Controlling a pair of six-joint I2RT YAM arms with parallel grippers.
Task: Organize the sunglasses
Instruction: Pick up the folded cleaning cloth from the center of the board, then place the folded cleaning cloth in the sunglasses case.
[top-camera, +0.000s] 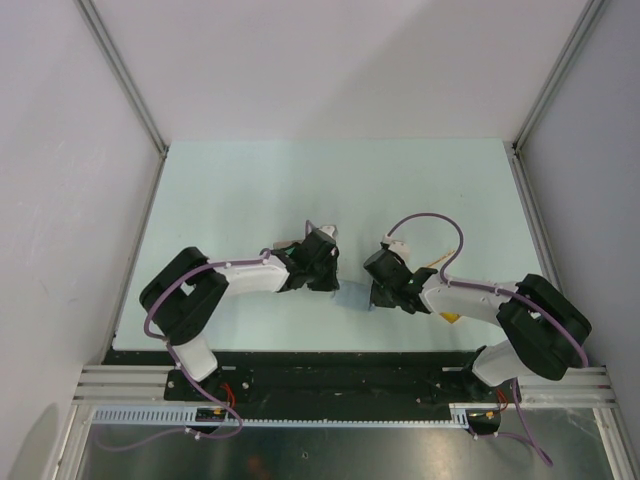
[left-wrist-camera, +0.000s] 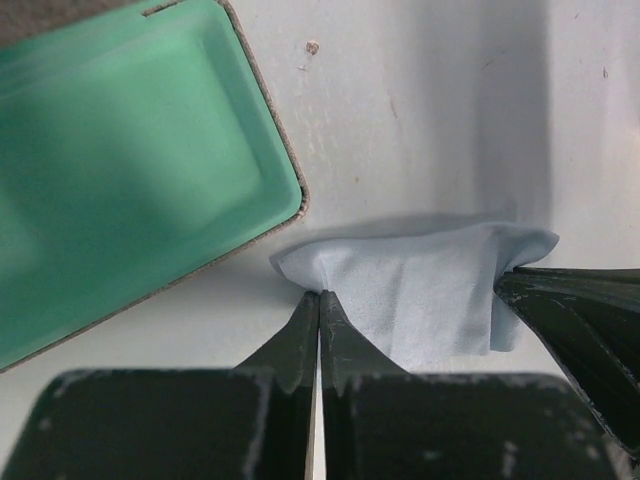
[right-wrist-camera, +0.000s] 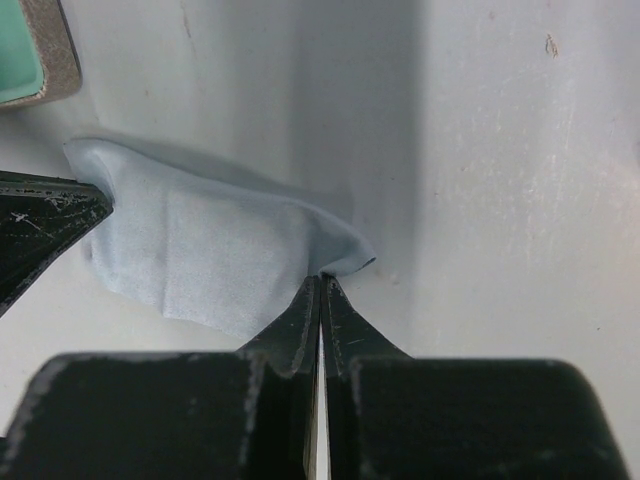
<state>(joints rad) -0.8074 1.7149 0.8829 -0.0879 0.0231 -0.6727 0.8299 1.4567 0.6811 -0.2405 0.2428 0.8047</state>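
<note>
Only small yellow-orange pieces of the sunglasses (top-camera: 449, 318) show, on both sides of my right forearm in the top view; the rest is hidden. A pale blue cloth (left-wrist-camera: 420, 290) lies crumpled on the table between my two grippers. In the left wrist view my left gripper (left-wrist-camera: 320, 297) is shut, pinching the cloth's far-left corner. My right gripper (right-wrist-camera: 321, 280) is shut too, on the opposite corner of the cloth (right-wrist-camera: 200, 250). The right gripper's fingers (left-wrist-camera: 575, 315) appear at the cloth's right edge in the left wrist view.
A grey-beige case (left-wrist-camera: 130, 150) lies open with its green lining up, just left of the cloth; its corner (right-wrist-camera: 45, 55) shows in the right wrist view. In the top view both arms meet over the cloth (top-camera: 353, 297) near the table's front edge. White walls enclose the table.
</note>
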